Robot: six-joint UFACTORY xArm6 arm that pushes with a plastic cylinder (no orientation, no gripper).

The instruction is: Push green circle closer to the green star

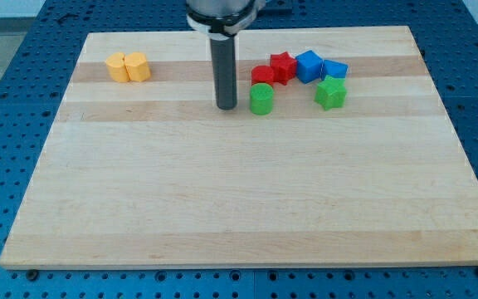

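The green circle (261, 100) stands on the wooden board (247, 191) near the view's top, right of centre. The green star (331, 92) sits to its right, a block-width or so away. My tip (226, 107) rests on the board just left of the green circle, with a small gap between them. The rod rises straight up to the view's top edge.
Two red blocks (274, 70) sit just above the green circle. Two blue blocks (320, 66) lie above the green star. Two yellow blocks (129, 67) sit together at the view's top left.
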